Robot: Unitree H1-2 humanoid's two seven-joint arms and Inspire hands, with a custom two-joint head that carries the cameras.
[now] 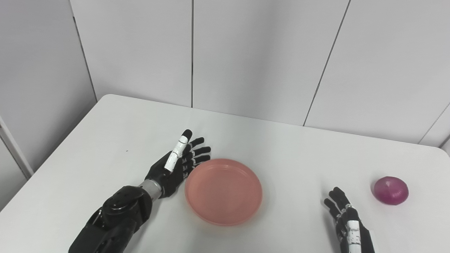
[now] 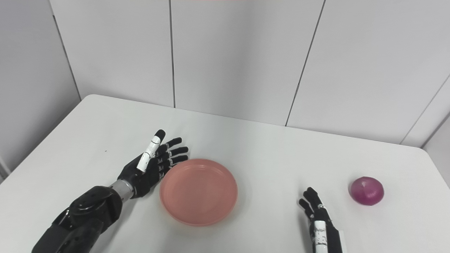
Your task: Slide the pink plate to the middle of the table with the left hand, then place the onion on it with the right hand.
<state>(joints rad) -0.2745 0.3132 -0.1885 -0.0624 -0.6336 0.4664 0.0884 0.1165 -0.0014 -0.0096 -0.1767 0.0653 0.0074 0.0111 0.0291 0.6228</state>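
Pink plate (image 1: 223,191) is sitting roughly mid-surface, maybe a bit left of centre and toward the near edge. Left hand (image 1: 175,168) is standing edge-on just beside its left rim, fingers (image 1: 201,150) spread and extended, holding nothing. Can't tell from either view whether the palm is actually touching the rim or just next to it.

Onion (image 2: 366,190) is lying far right on the white surface (image 1: 116,140), well apart from the plate. Right hand (image 2: 318,219) is resting low near the bottom edge, between plate and onion, fingers loosely apart, nothing in it.

Risks as I'm seeing them:
- If the left hand is pushing w/ palm high on the rim, plate could tip or ride up instead of sliding.
- Off-centre push → plate spinning away from the hand, ending up skewed toward the far or near edge.
- Overshoot right would be putting the plate into the right hand's path.
- Onion is round w/ smooth skin, so prob rolling if nudged before the fingers are closing; it's near the right edge, so a bad approach could be sending it off.
- Shallow plate rim → onion may be rolling off if released w/ any sideways motion.
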